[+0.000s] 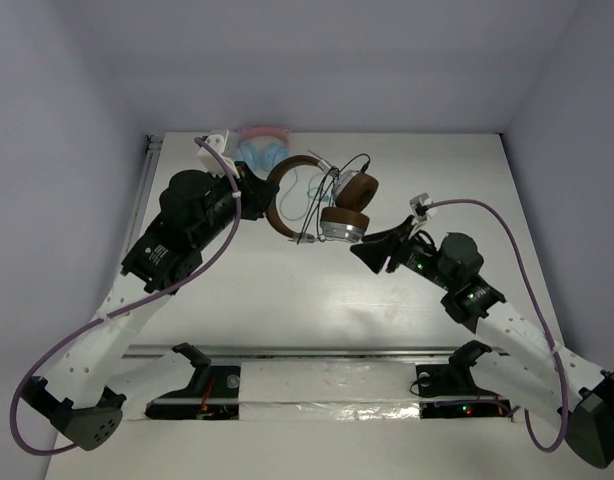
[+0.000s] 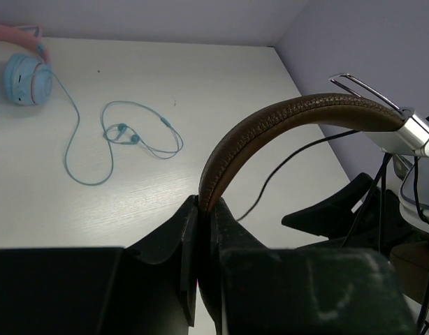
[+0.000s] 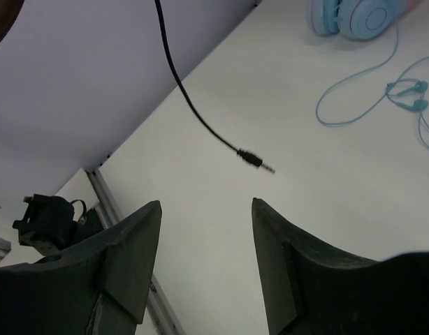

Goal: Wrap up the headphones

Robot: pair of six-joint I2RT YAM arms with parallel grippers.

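Observation:
The headphones (image 1: 332, 205) have a brown headband (image 1: 278, 200) and brown-and-silver ear cups (image 1: 345, 224), and hang in the air over the table's far middle. My left gripper (image 1: 264, 195) is shut on the headband (image 2: 284, 122), which arches up and right from my jaws (image 2: 204, 206) to a silver cup yoke (image 2: 416, 136). My right gripper (image 1: 372, 252) is open and empty just below the lower ear cup. In the right wrist view the thin dark cable (image 3: 178, 87) runs down to its plug (image 3: 255, 160), just beyond my open right gripper (image 3: 206, 206).
Pink-and-light-blue headphones (image 1: 262, 147) lie at the back wall, also in the left wrist view (image 2: 22, 73) and the right wrist view (image 3: 354, 17). Their blue cable (image 2: 124, 132) loops over the table behind the brown headband. A metal rail (image 1: 327, 352) crosses near the arm bases.

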